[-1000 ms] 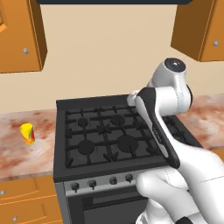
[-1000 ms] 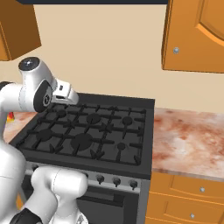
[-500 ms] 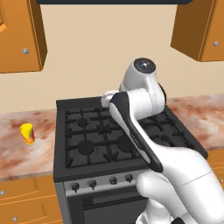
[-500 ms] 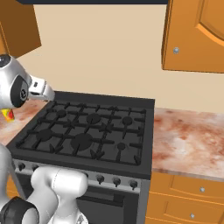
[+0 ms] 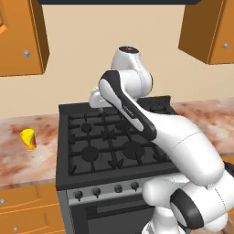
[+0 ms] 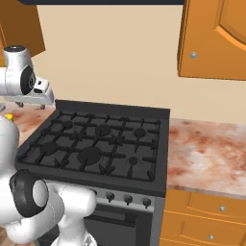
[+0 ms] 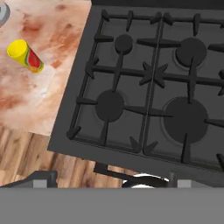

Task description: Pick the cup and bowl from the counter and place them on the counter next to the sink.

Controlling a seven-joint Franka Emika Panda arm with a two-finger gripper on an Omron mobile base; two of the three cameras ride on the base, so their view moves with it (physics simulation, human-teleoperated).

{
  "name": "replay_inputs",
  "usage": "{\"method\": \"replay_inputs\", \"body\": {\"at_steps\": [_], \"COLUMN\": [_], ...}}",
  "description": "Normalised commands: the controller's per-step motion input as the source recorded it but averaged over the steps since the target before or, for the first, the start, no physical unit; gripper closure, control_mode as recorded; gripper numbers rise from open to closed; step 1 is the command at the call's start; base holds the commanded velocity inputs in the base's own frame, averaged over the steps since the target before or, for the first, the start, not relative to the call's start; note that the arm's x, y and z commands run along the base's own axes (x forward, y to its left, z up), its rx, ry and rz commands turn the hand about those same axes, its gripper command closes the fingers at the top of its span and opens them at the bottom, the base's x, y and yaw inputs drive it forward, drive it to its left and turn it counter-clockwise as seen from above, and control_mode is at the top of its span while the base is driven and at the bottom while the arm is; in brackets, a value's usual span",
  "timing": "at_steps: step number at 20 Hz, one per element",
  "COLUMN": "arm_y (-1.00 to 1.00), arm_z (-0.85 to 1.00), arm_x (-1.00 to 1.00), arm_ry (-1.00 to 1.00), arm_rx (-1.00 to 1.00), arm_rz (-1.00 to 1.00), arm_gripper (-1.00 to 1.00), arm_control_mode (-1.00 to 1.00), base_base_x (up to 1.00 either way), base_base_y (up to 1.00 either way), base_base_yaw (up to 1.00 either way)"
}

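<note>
Cup [image 5: 28,139], small and yellow with red-orange markings, stands upright on the marbled stone surface [image 5: 27,160] to the left of the black stove [image 5: 114,146], about midway between the wall and the counter's front edge and apart from the stove's edge. Its inside cannot be seen from the left base view. In the hand view the same cup [image 7: 25,55] appears slanted toward the upper left, its yellow top facing the camera, on the reddish-brown and cream surface [image 7: 39,96] beside the stove [image 7: 148,87]; whether anything is in it cannot be told. The hand view also shows wooden floor [image 7: 26,153] below the surface edge, and four burners under black grates. The right base view shows the stove [image 6: 96,144] with knobs along its front, a stretch of surface [image 6: 206,153] to its right, orange cabinets, and the claw [image 6: 33,100] held over the stove's front left part, its jaws spread wide and holding nothing.
</note>
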Motion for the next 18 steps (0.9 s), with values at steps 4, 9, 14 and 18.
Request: {"method": "replay_inputs", "body": {"at_steps": [4,9,14,18], "arm_y": [0.12,0.01,0.06,0.0], "arm_z": [-0.13,-0.4,-0.54,-0.39], "arm_x": [0.44,0.31,0.23,0.04], "arm_ry": [0.18,-0.02,-0.11,-0.19], "arm_rx": [0.0,0.0,0.0,0.02], "arm_rz": [0.03,-0.01,-0.03,-0.01], "arm_gripper": [-1.0,-1.0,-1.0,-1.0], "arm_control_mode": [-1.0,-1.0,-1.0,-1.0], "base_base_x": [0.0,0.0,0.0,0.0], "base_base_y": [0.0,0.0,0.0,0.0], "base_base_yaw": [0.0,0.0,0.0,0.0]}}
